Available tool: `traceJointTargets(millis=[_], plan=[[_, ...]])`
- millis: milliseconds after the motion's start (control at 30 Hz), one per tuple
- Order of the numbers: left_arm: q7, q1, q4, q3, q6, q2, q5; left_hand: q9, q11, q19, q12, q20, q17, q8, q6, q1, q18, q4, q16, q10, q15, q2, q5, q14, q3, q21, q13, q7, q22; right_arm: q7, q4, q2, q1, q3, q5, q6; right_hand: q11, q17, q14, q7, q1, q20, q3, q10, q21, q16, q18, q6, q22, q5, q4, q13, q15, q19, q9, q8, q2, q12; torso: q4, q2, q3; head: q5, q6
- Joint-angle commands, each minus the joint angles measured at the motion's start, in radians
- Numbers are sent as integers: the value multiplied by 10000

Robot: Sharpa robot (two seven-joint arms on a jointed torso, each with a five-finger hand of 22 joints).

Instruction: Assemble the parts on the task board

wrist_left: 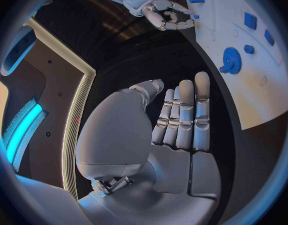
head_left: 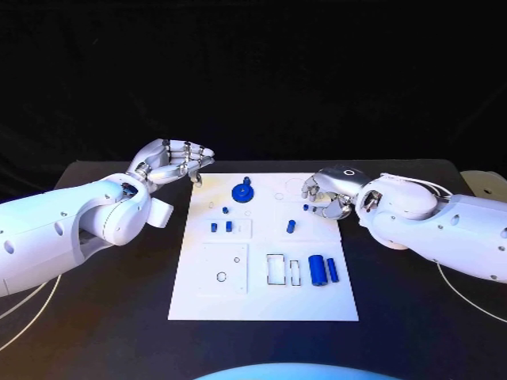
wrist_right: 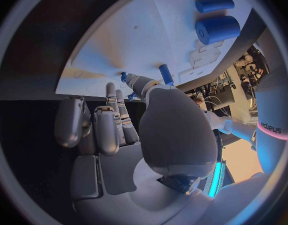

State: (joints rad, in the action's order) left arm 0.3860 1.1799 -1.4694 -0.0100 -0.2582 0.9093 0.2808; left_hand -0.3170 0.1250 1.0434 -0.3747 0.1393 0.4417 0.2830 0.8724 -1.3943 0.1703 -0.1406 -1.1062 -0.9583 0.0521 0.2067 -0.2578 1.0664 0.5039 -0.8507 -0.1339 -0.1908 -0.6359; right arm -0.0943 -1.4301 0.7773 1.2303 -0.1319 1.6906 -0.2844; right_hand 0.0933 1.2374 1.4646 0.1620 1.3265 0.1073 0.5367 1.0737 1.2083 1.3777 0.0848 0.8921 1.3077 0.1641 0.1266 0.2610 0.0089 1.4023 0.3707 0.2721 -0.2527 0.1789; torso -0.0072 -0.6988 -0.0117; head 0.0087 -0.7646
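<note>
Left hand raised over the black table just off the far left corner of the task board, palm toward the robot, fingers together and lightly curled, holding nothing; its white forearm enters low from the left. In the left wrist view the fingers extend straight and side by side, with the blue gear beyond the fingertips on the board.

Right hand lowered over the board's far right edge, back upward, fingers bent down toward the surface. A small blue peg lies directly beneath the fingertips; whether the hand pinches it cannot be told.

Other parts relative to the right hand: a slim blue pin just nearer the robot, a thick blue cylinder and a thin blue rod further toward the robot. Three short blue studs lie between the two hands.

No legible writing on the board or parts.
</note>
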Motion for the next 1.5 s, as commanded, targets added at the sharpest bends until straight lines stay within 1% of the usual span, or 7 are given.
traceJointTargets(millis=[33, 333, 433, 633, 1233, 1433, 1500], plan=[[662, -10, -145, 3, 296, -7, -1319, -15, 8, 17, -64, -35, -13, 45, 51, -41, 156, 14, 47, -87, -43, -43, -43, -29, 35, 35, -10, 4, 11, -432, 120, -183, -68, -3, 1002, 435, 58, 13, 338, 43, 8, 17, -2, -21, 65, 55, -99, -54, 700, -39, -60, -18, 85, 98, -11, -71, -89, -74, 13, 9, 0, 0, -15], [690, -19, -233, 0, 320, -9, -1476, -17, 6, 18, -84, -40, -22, 48, 49, -43, 155, 22, 60, -94, -47, -39, -42, -39, 31, 47, -17, 2, 19, -408, 317, -490, -185, -8, 1121, 426, 70, 245, 403, 56, 108, 47, 112, 195, 468, 210, -177, 122, 941, -23, -179, -139, 113, 289, 3, -58, 38, -76, 12, 7, 2, 22, -44], [668, -20, -228, 0, 308, -5, -1492, -17, 6, 18, -87, -41, -24, 47, 46, -44, 155, 24, 63, -92, -48, -37, -42, -41, 30, 50, -17, 0, 22, -405, 313, -506, -203, -8, 1126, 428, 1, 363, 433, -3, 192, 22, 302, 497, 775, 292, -232, 381, 1129, -336, -297, -220, 64, 429, 36, 9, 182, -31, 5, 6, 0, 36, -56], [591, -20, -204, 0, 314, -3, -1506, -12, 12, 21, -101, -49, -37, 35, 14, -61, 154, 46, 80, -68, -50, -34, -43, -50, 33, 67, -20, -16, 34, -533, 311, -494, -226, -9, 1216, 508, -193, 489, 468, -163, 405, -84, 732, 1093, 1239, 382, -323, 927, 1414, -532, -636, -254, -99, 629, 133, 207, 477, 73, 11, 13, 2, 14, -64], [349, -20, -118, -1, 373, 27, -1509, 9, 58, 28, -119, -45, -74, -13, -103, -73, 143, 91, 121, 68, -24, -14, -33, -80, 29, 119, -17, -71, 69, -902, 31, -269, -281, -9, 1669, 711, -214, 522, 478, -180, 342, -114, 773, 1177, 1462, 406, -371, 984, 1545, -557, -761, -273, -128, 725, 142, 200, 402, 27, 2, 8, -14, -28, -74], [247, -20, -91, -1, 391, 30, -1509, 18, 81, 18, -132, -33, -95, -34, -158, -86, 140, 115, 149, 142, -6, -22, -38, -115, 40, 150, -15, -97, 88, -969, -2, -252, -286, -9, 1721, 692, -255, 547, 482, -210, 465, -133, 1003, 1299, 1615, 424, -402, 1117, 1643, -547, -992, -287, -171, 789, 167, 223, 579, -22, 13, 3, -11, -49, -81], [212, -20, -82, -1, 389, 31, -1508, 20, 87, 15, -137, -31, -100, -38, -168, -96, 140, 126, 155, 159, -2, -27, -40, -123, 47, 158, -15, -104, 93, -982, -6, -249, -289, -9, 1730, 656, -281, 588, 492, -228, 592, -153, 1146, 1397, 1737, 450, -426, 1239, 1715, -628, -1166, -278, -203, 841, 199, 266, 753, -27, 10, 4, -11, -50, -81]])
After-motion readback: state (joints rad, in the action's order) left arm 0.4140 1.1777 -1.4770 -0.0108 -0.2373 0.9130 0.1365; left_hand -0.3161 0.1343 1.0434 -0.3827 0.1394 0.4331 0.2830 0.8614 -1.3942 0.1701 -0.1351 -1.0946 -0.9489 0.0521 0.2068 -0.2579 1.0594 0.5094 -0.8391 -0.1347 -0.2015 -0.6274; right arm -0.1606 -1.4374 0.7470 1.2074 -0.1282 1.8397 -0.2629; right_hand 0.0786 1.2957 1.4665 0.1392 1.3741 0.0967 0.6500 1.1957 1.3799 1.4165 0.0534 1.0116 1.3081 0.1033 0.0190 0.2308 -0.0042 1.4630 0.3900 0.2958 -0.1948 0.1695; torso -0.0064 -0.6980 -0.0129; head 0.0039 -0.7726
